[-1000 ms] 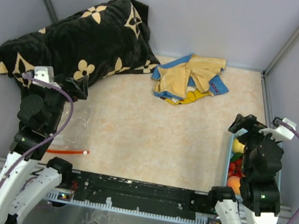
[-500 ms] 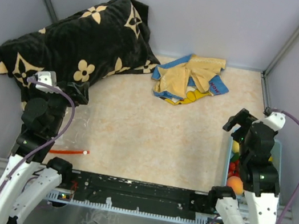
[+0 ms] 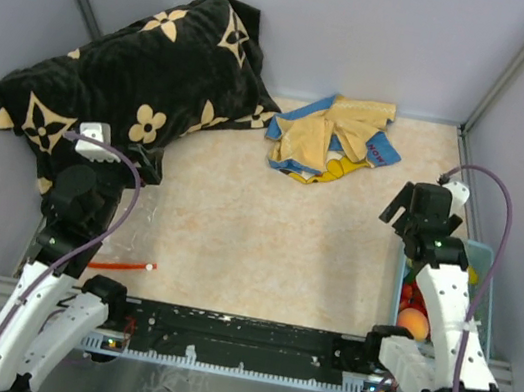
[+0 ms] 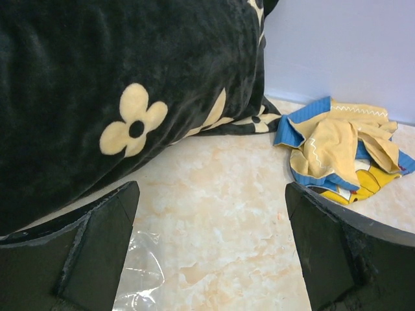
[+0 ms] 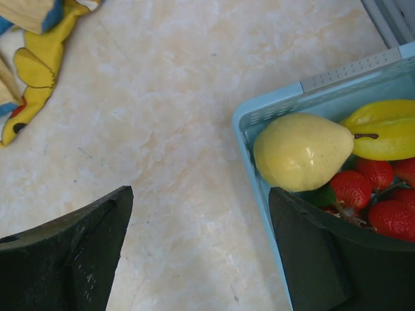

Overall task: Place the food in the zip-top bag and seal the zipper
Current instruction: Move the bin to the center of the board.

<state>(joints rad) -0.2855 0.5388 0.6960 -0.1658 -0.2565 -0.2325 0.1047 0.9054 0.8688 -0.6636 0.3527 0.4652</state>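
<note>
By the near left corner lies the zipper (image 3: 118,263), its left end hidden by the arm. The clear bag (image 4: 139,272) is cut off. Food (image 5: 301,150) fills the basket (image 5: 259,120) at the right edge, partly covered. The left gripper (image 4: 209,214) and right gripper (image 5: 200,207) gape empty. At the far edge are a cloth (image 3: 333,138) and, perhaps, a blanket (image 3: 143,63).

White arms (image 3: 453,309), black joints (image 3: 74,195), purple cables (image 3: 506,231)

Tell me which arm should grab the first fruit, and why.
Right. The right gripper, open, hangs at the corner of the basket, beside the pale yellow fruit. The left gripper, also open, is over the bag, with no fruit near.
</note>
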